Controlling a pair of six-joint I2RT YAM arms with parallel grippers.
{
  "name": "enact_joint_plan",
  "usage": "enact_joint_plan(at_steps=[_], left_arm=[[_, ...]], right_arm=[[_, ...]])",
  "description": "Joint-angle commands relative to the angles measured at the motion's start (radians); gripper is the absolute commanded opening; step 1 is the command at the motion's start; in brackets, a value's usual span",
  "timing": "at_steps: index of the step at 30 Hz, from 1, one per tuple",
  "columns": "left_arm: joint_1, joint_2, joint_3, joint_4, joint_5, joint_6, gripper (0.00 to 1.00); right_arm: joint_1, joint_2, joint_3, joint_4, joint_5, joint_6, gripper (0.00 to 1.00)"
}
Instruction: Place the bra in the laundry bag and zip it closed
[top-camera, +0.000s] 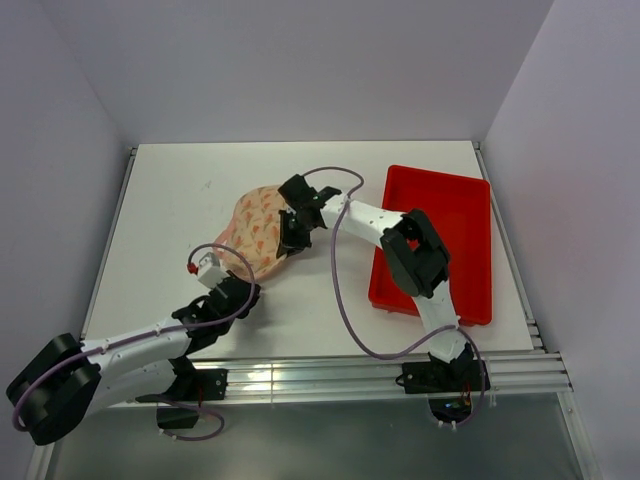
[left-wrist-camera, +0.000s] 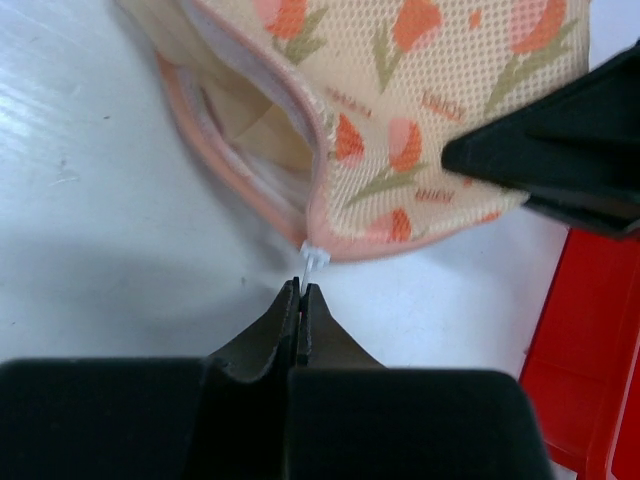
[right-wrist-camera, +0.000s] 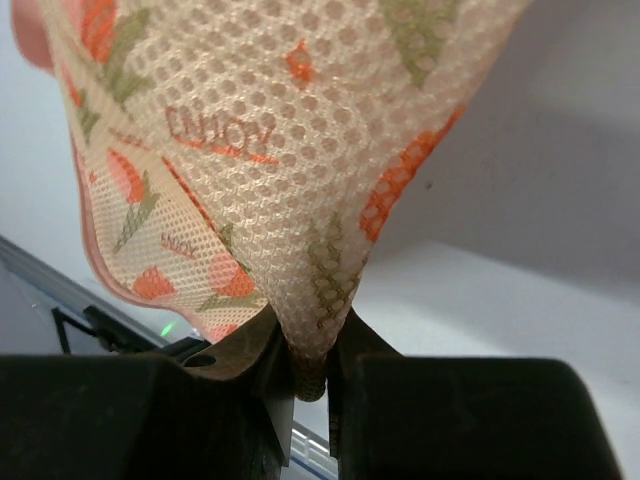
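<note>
Now my left hand (left-wrist-camera: 303, 292) is pressed together on the white zipper pull (left-wrist-camera: 314, 258) at the near edge of the laundry bag (left-wrist-camera: 430, 110). The open seam runs away up-left from that pinch, with what looks like the bra (left-wrist-camera: 262, 128) inside. My right hand (right-wrist-camera: 310, 375) pinches the bag's mesh cover.

The left gripper (left-wrist-camera: 302, 292), jaws pressed together, is pinching the small white zipper pull (left-wrist-camera: 312, 258) at the pink-edged corner of the laundry bag (left-wrist-camera: 440, 90). The bag's zipper is gaping open at left over the white table (left-wrist-camera: 110, 230). The right gripper (left-wrist-camera: 520, 160) is touching the tulip-printed mesh at right, and the red tray (left-wrist-camera: 590, 330) is showing at lower right.
</note>
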Motion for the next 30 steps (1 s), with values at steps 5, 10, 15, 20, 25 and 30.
enact_joint_plan(at_steps=[5,10,15,20,25,30], left_arm=[[0.013,-0.039,-0.037,-0.071,-0.029,0.039,0.0],[0.013,0.064,0.016,0.052,0.028,0.135,0.0],[0.013,0.156,0.072,0.104,0.053,0.169,0.0],[0.015,0.174,0.101,0.14,0.085,0.204,0.0],[0.013,0.191,0.114,0.186,0.139,0.249,0.0],[0.015,0.196,0.123,0.204,0.191,0.298,0.0]], right_arm=[[-0.095,0.116,0.234,-0.154,0.174,-0.155,0.31],[-0.089,-0.017,0.088,-0.087,0.171,-0.114,0.61],[-0.083,-0.128,-0.033,-0.028,0.143,-0.048,0.64],[-0.021,-0.253,-0.242,0.117,0.084,0.044,0.64],[0.003,-0.338,-0.43,0.278,0.054,0.193,0.65],[0.003,-0.373,-0.553,0.424,0.06,0.326,0.66]])
